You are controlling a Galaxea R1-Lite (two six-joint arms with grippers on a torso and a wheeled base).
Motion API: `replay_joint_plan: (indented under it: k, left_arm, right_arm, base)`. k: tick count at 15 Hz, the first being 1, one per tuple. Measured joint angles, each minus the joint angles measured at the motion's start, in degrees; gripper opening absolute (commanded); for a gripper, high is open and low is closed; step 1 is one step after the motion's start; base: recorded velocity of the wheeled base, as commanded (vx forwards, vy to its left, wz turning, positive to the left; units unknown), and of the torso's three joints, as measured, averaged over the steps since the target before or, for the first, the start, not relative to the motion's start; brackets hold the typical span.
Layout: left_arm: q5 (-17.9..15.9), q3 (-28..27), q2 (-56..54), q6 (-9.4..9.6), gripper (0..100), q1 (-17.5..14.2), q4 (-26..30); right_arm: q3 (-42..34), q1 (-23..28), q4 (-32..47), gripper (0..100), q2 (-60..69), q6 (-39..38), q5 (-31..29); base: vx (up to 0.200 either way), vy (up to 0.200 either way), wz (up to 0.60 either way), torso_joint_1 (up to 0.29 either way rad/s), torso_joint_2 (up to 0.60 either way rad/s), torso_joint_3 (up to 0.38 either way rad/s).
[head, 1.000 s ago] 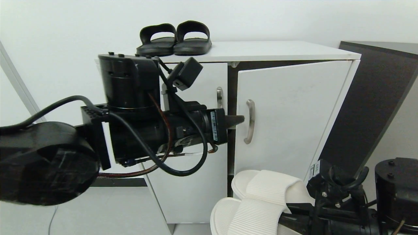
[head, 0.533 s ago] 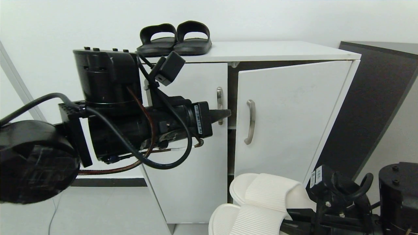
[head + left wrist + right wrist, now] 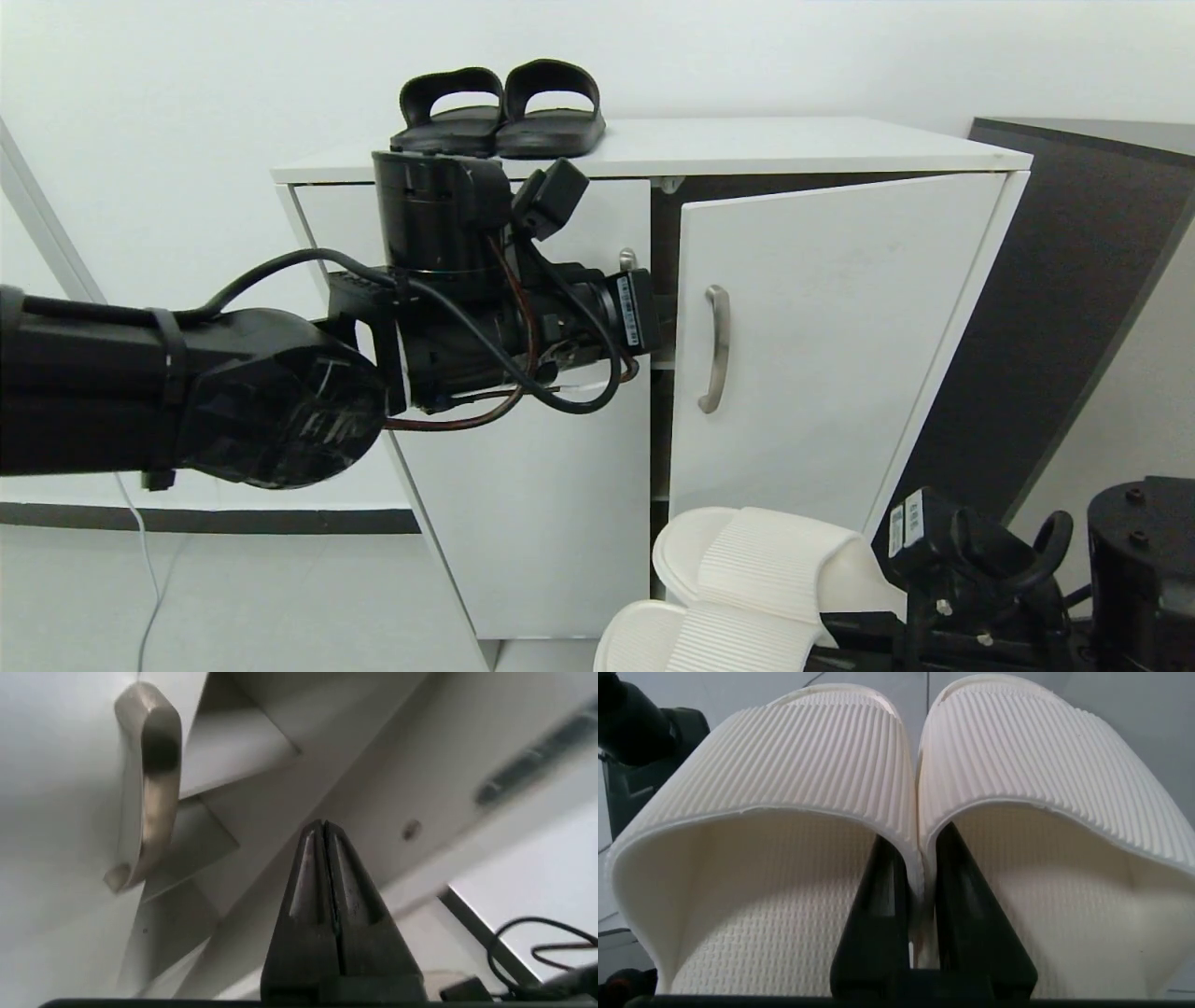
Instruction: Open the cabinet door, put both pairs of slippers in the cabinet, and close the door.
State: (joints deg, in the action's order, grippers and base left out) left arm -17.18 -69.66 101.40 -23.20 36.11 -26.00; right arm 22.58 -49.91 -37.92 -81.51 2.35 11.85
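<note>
Two pairs: black slippers [image 3: 499, 112] sit on top of the cabinet [image 3: 794, 140], white slippers [image 3: 747, 569] low in front. Wrist views show right hand [image 3: 922, 854] clamped on their inner edges, left hand [image 3: 324, 835] pinched together near a door handle [image 3: 149, 793].

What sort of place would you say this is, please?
Probably a home entryway, or a mock-up of one: a white cabinet against a bare wall, black slippers on top, white slippers in front.

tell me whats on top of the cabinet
A pair of black slippers sits side by side on the cabinet top, toward its left end. The left arm covers a stretch of the top's front edge just below them.
</note>
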Motion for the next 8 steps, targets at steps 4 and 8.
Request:
replay_joint_plan:
  k: [4, 8]
  left_arm:
    - [0.2, -1.3, 1.9, -0.17, 0, 0.0, -0.2]
    - [0.5, -0.9, 3.0, 0.07, 0, 3.2, -2.6]
  right_arm:
    - [-0.2, -0.9, 0.2, 0, -0.1, 0.0, 0.0]
    - [-1.0, -3.3, 0.2, 0, 0.1, 0.0, -0.1]
  base:
    - [-0.150, 0.000, 0.00, 0.007, 0.00, -0.002]
    - [-0.200, 0.000, 0.00, -0.001, 0.00, 0.002]
